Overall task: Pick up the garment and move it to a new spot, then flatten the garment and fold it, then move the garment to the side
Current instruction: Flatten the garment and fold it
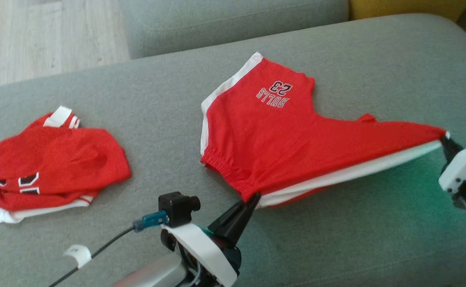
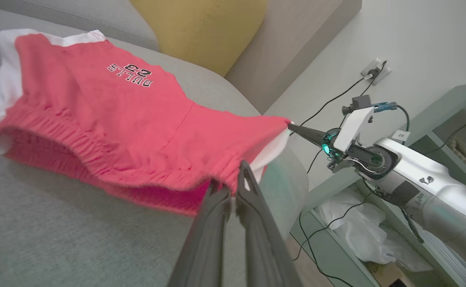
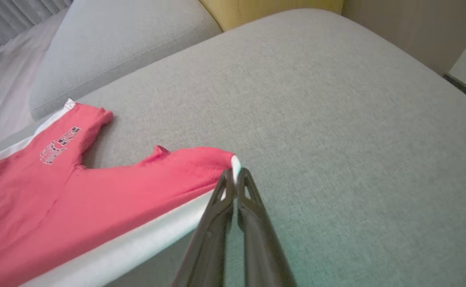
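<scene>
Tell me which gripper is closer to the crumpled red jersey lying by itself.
Left. The left gripper, jaws shut on the shorts' near corner, sits right of the jersey; the right gripper holds the shorts' far corner, farther right.

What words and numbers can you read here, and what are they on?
"BULLS": on the red shorts, upside down in the head view.
"23": on the shorts, right beside "BULLS".
Black and white marks on the folded garment: partly hidden, cannot be read.
White tag: too small and blurred to read.
</scene>
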`<state>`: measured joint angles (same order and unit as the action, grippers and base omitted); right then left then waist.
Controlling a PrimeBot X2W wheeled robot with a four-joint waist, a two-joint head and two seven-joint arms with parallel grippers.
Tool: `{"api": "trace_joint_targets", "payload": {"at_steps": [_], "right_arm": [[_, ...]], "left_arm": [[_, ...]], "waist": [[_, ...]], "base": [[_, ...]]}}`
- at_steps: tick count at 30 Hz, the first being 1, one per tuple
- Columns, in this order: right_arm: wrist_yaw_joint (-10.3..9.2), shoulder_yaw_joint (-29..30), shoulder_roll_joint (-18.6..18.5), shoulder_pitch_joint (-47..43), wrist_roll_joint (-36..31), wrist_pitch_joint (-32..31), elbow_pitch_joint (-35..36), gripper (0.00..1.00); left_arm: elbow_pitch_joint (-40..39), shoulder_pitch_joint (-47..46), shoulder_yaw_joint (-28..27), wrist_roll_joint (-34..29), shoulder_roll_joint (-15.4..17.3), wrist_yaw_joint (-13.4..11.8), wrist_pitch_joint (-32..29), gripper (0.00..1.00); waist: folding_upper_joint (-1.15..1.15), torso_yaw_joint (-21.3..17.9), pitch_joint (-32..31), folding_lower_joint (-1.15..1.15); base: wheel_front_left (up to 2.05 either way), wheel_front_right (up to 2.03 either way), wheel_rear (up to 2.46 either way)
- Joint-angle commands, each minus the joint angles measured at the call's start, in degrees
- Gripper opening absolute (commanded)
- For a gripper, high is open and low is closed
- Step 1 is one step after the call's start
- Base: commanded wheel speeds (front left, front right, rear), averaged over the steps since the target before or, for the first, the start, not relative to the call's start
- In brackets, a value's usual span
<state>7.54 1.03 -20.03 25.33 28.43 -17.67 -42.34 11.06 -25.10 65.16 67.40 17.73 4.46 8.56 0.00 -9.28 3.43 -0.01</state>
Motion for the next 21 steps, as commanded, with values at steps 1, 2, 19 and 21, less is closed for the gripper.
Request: {"api": "trace_joint_targets", "payload": {"at_steps": [1, 2, 19, 21], "right_arm": [[-0.05, 0.4, -1.2, 0.9, 0.2, 0.2, 4.4, 0.0], [-0.05, 0.9, -1.1, 0.6, -0.1, 0.2, 6.0, 0.0], [-0.05, 1.3, 6.4, 14.5, -11.6, 0.2, 16.2, 0.0], [-0.05, 0.6, 6.6, 17.2, -13.2, 0.9, 14.0, 0.0]], "left_arm": [[-1.6, -2.0, -2.4, 0.2, 1.6, -0.7, 0.6, 0.0], [-1.8, -2.3, -2.8, 0.3, 1.5, -0.8, 0.8, 0.0], [-0.6, -11.8, -7.2, -1.9, 0.8, -0.5, 2.1, 0.0], [-0.1, -13.3, -7.7, -1.9, 0.5, -0.5, 1.8, 0.0]], "waist": [[0.0, 0.6, 0.9, 0.01], [0.0, 0.9, 1.3, 0.01], [0.0, 10.3, 11.4, 0.01], [0.0, 11.6, 13.1, 0.01]], "base": [[0.0, 0.0, 0.0], [0.0, 0.0, 0.0], [0.0, 0.0, 0.0], [0.0, 0.0, 0.0]]}}
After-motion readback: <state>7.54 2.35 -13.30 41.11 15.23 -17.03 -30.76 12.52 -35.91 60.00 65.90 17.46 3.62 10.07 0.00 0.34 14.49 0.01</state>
